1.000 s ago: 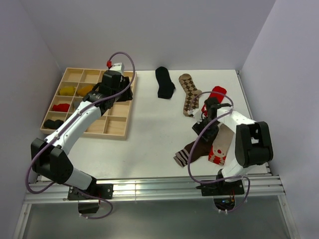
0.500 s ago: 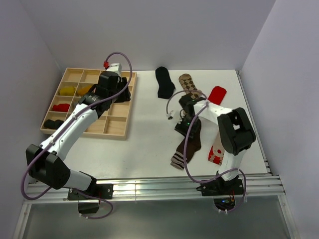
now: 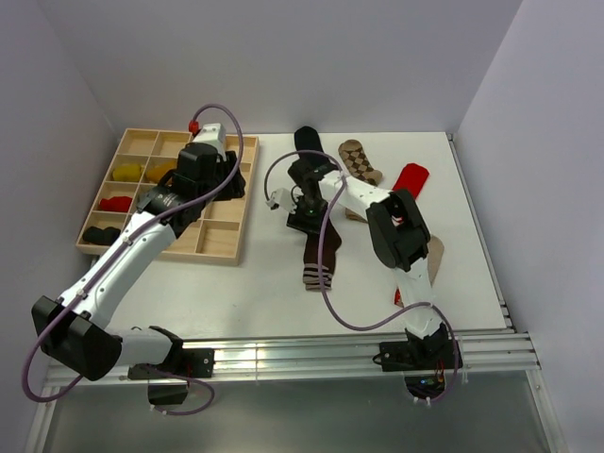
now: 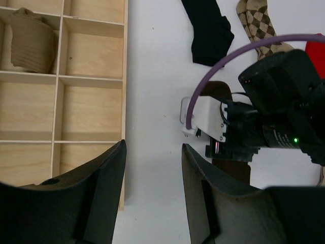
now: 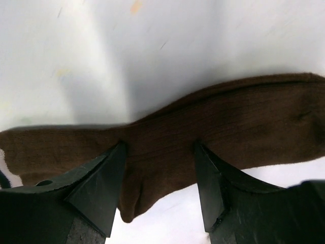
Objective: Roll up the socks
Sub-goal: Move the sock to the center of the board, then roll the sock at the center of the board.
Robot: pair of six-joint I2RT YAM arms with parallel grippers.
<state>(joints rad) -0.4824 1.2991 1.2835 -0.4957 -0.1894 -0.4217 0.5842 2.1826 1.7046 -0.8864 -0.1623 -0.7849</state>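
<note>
Right wrist view looks down between the two fingers of the right gripper point(image 5: 158, 147). Its jaws stand wide and press on the brown sock point(image 5: 228, 122) across its middle, so the cloth bunches up a little between them. The sock stretches out to both sides over the white table point(image 3: 274, 283).

The left gripper point(image 4: 153, 147) is about half open and holds nothing. It hangs above the right edge of the wooden tray point(image 4: 125, 76), a little way from the brown sock.

I think the job right now is to get this sock flat in the middle of the table so it can be rolled. To do it well, the right gripper should set the sock down straight, with no folds. Then the left gripper could press one end while the other end is rolled up tight.

The close view shows the jaws on the sock. It does not show the ends of the sock. The top view does: the stripy cuff points toward the robot, and the black sock point(image 3: 307, 142) and red sock point(image 3: 412, 176) lie farther back. The left wrist view alone shows a rolled tan sock point(image 4: 33, 43) sitting in one box of the tray.
</note>
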